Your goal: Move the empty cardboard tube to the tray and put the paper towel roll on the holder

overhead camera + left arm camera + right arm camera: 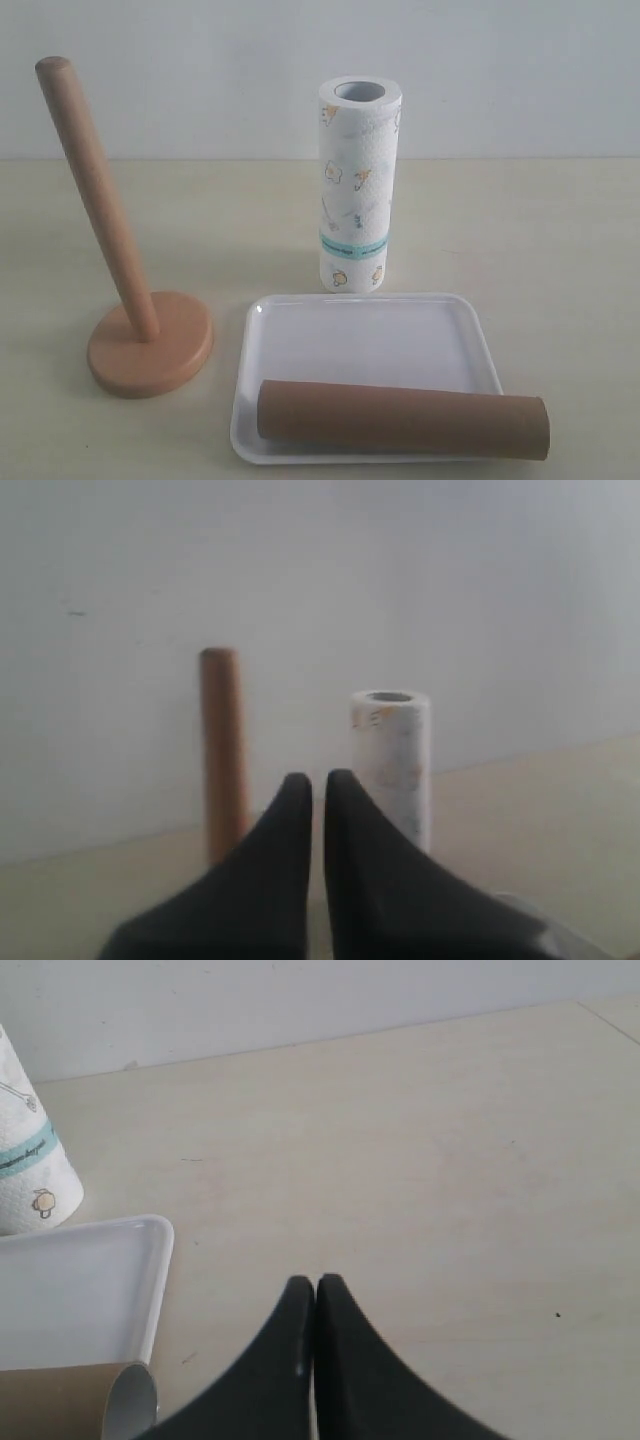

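Observation:
The brown cardboard tube lies on its side across the front of the white tray, one end jutting past the tray's right rim. Just behind the tray, the paper towel roll stands upright on the table. At the left is the wooden holder, its post bare. Neither gripper shows in the exterior view. My left gripper is shut and empty, facing the post and the roll. With nothing between its fingers, my right gripper is shut over bare table beside the tray and the tube's end.
The pale table runs back to a plain white wall. Nothing else stands on it.

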Action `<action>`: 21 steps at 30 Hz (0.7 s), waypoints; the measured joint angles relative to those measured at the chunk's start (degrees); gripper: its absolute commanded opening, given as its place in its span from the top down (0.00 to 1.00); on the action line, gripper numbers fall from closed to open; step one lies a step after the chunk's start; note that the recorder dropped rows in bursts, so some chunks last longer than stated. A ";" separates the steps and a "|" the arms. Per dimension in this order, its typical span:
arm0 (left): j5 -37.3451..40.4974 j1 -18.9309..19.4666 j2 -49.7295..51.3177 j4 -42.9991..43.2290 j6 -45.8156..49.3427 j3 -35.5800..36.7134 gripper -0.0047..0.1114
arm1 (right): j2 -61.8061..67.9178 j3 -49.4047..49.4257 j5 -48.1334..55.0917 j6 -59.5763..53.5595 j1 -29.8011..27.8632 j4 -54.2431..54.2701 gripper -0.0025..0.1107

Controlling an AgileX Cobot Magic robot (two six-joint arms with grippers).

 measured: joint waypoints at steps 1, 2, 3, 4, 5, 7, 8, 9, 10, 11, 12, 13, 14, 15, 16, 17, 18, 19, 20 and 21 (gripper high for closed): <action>-0.28 2.52 0.00 0.00 0.00 0.87 0.92 | 0.00 0.00 0.00 0.00 0.00 0.00 0.98; -0.37 4.49 0.00 0.00 0.00 1.60 0.92 | 0.00 0.00 0.00 0.00 0.00 0.00 0.98; -0.50 6.99 0.00 -0.35 0.00 2.18 0.92 | 0.00 0.00 0.00 0.00 0.00 0.00 0.98; -0.60 9.45 0.00 -0.47 -0.45 2.67 0.92 | 0.00 0.00 0.00 0.00 0.00 0.00 0.98; -0.60 11.40 0.00 -0.57 -0.71 2.97 0.92 | 0.00 0.00 0.00 0.00 0.00 0.00 0.98; -0.72 18.03 0.00 -0.86 -2.00 3.59 0.92 | 0.00 0.00 0.00 0.00 0.00 0.00 0.98; -0.12 21.59 0.00 -0.97 -2.41 3.81 0.92 | 0.00 0.00 0.00 0.00 0.00 0.00 0.98; 0.11 22.83 0.00 -1.08 -2.55 3.81 0.92 | 0.00 0.00 0.00 0.00 0.00 0.00 0.98; 1.09 25.67 0.00 -1.08 -2.77 3.81 0.92 | 0.00 0.00 0.00 0.00 0.00 0.00 0.98; 1.94 26.75 0.00 -1.08 -2.77 3.81 0.92 | 0.00 0.00 0.00 0.00 0.00 0.00 0.98; 4.08 29.18 0.00 -1.08 -2.92 3.81 0.92 | 0.00 0.00 0.00 0.00 0.00 0.00 0.98; 5.43 30.81 0.00 -0.82 -2.92 3.81 0.92 | 0.00 0.00 0.00 0.00 0.00 0.00 0.98; 6.45 31.88 0.00 -0.60 -2.92 3.81 0.92 | 0.00 0.00 0.00 0.00 0.00 0.00 0.98; 6.46 32.51 0.00 -0.60 -2.92 4.40 0.92 | 0.00 0.00 0.00 0.00 0.00 0.00 0.98; 6.55 32.93 0.00 -0.46 -2.92 5.38 0.92 | 0.00 0.00 0.00 0.00 0.00 0.00 0.98; 6.33 33.16 0.00 -0.46 -2.92 6.67 0.92 | 0.00 0.00 0.00 0.00 0.00 0.00 0.98; 6.13 33.16 0.00 -0.46 -2.92 8.18 0.92 | 0.00 0.00 0.00 0.00 0.00 0.00 0.98; 6.13 33.16 0.00 -0.46 -2.92 8.83 0.92 | 0.00 0.00 0.00 0.00 0.00 0.00 0.98; 6.40 33.16 0.00 -0.46 -2.92 9.06 0.92 | 0.00 0.00 0.00 0.00 0.00 0.00 0.98; 6.65 33.34 0.00 -0.46 -2.92 9.06 0.92 | 0.00 0.00 0.00 0.00 0.00 0.00 0.98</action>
